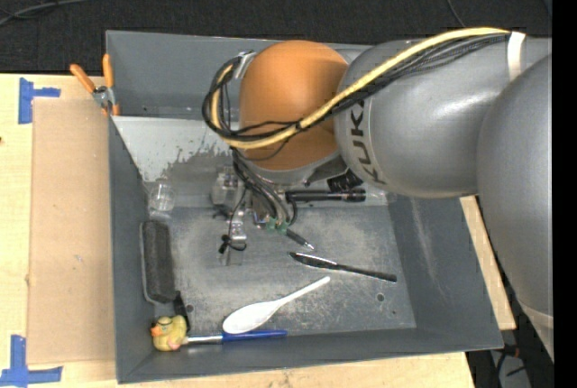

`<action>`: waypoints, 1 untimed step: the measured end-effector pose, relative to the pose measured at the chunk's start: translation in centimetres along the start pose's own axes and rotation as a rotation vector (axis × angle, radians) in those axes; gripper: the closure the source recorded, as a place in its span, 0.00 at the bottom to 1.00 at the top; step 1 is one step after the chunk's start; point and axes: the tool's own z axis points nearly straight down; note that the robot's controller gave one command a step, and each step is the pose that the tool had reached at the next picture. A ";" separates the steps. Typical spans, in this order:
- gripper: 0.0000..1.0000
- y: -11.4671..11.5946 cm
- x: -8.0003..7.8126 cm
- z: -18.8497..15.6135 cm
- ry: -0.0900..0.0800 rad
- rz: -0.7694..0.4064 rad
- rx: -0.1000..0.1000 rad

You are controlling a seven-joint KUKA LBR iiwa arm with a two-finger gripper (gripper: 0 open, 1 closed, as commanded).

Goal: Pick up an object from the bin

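Big grey arm link (433, 124) with an orange dome cover (288, 102) and a yellow-and-black cable (406, 50) draped over it sits closest to the lens. It reaches in from the right and hangs over the back half of the grey metal bin (442, 305).

Down below that, the fingers (233, 244) point at the bin floor a bit left of centre, low over a bare scuffed patch. Honestly can't tell from this angle how far apart they are or whether they've got hold of anything, since the tips are just a dark tangle.

Closest stuff to them:
- a small dark stubby bit (302, 239) off to their right
- past that, a thin black pen-like stick (347, 266) lying at a slant
- behind those, a black marker (329, 195) under the wrist, toward the back wall

Toward the front there's a white plastic spoon (270, 305), bowl end to the left, handle aimed up toward the pen-like stick.

Along the left wall lies a long black bar-shaped brush thing (158, 260), with a small clear plastic cup (160, 197) just behind it.

The front-left corner has a little yellow duck-ish figure (169, 332) on a blue stick (248, 336) that runs along the front wall, just in front of the spoon.
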 end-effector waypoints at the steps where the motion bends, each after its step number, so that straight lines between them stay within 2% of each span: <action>1: 0.00 -0.1 -0.2 -0.3 -0.006 0.004 -0.001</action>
